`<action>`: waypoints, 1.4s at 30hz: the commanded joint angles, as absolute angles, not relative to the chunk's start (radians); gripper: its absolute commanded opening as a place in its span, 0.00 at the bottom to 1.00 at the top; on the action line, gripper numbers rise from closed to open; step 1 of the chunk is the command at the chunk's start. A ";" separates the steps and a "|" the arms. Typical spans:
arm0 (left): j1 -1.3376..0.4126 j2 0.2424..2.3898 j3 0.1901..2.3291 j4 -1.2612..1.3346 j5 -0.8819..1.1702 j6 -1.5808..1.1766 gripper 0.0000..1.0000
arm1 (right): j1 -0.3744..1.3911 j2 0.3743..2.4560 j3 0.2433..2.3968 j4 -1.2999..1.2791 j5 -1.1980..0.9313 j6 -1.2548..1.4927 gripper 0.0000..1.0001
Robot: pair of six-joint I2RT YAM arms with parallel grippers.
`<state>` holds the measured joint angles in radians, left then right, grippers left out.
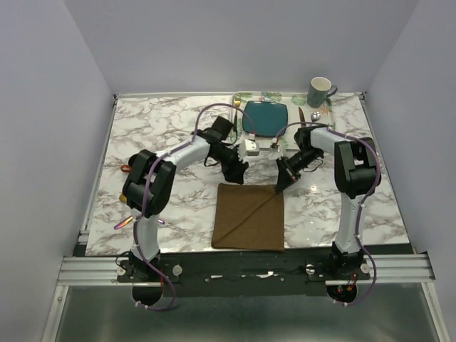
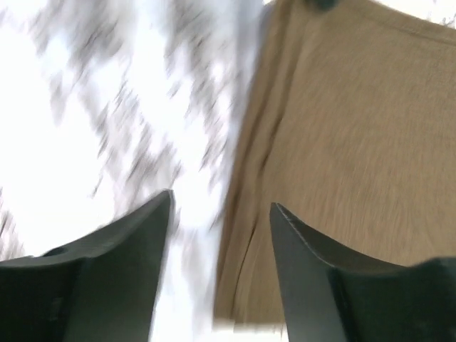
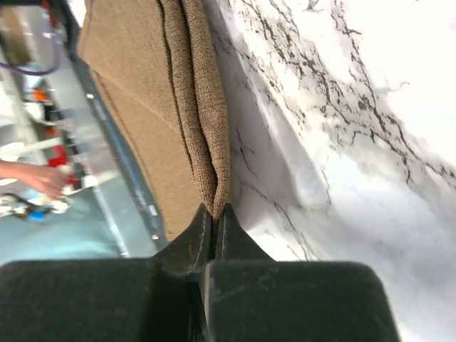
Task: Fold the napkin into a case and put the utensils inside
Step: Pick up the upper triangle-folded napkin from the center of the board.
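From above, the napkin (image 1: 248, 217) lies flat on the near middle of the marble table (image 1: 171, 128), a diagonal crease running across it. The right claw (image 1: 281, 187) sits at the napkin's far right corner; the left claw (image 1: 235, 171) hangs just beyond its far edge, not touching as far as I can tell. A teal plate (image 1: 265, 118) and a mug (image 1: 320, 91) stand close together at the back. A shiny pinkish piece of cutlery (image 1: 122, 223) lies by the left edge, partly hidden by the left arm.

The left wrist view (badly blurred) shows the left claw (image 2: 221, 235) spread, over the line where the napkin (image 2: 349, 142) meets bare table (image 2: 78, 142).

In the right wrist view, the right claw (image 3: 214, 214) is pressed together, pinching the folded layers of the napkin (image 3: 142, 100) at their corner, lifted a little off the table (image 3: 342, 142).
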<state>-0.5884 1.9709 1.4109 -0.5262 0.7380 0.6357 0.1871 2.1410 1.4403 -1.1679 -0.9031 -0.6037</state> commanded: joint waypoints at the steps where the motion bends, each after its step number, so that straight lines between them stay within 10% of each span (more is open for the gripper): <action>1: -0.479 1.979 1.491 -0.804 0.836 0.718 0.72 | 0.212 2.034 1.388 -1.083 -0.831 -0.650 0.01; 10: -0.454 2.072 1.541 -0.864 0.769 0.716 0.76 | 0.281 1.892 1.255 -0.960 -0.736 -0.716 0.01; 42: -0.446 2.151 1.520 -0.936 0.611 0.655 0.31 | 0.308 1.827 1.224 -0.899 -0.684 -0.756 0.01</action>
